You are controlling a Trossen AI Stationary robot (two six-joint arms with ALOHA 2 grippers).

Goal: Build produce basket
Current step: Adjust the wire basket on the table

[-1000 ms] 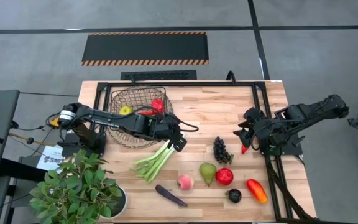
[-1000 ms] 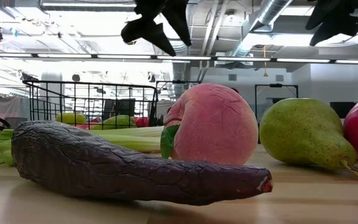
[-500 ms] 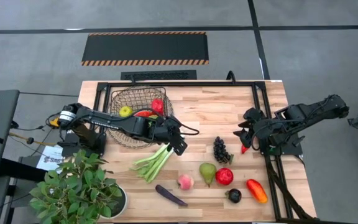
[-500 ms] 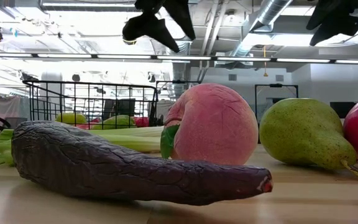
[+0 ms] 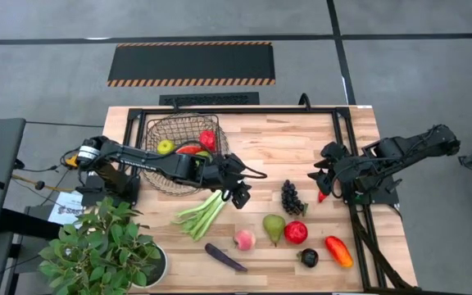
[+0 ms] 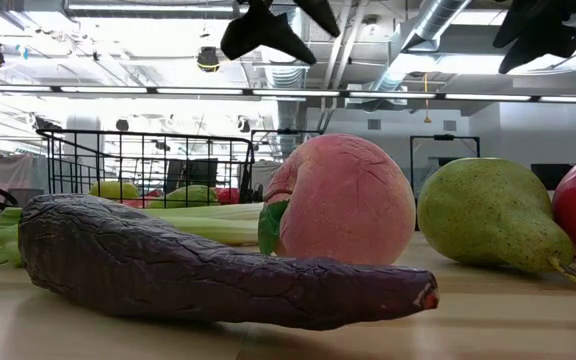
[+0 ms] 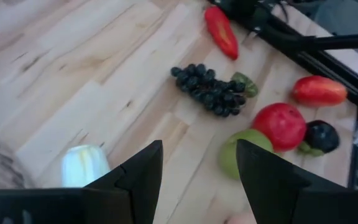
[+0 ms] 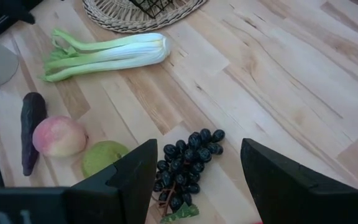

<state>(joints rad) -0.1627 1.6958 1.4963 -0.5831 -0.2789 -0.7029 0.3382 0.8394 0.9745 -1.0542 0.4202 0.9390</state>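
Barely started: the basket at the worktop's back left holds a few pieces. Celery, grapes, pear, peach remain out. Both grippers, left and right, have jaws open, empty.

Left tool moved further from the basket out across the counter, now past the white end of the celery stalk, toward the grapes, fingers apart and empty
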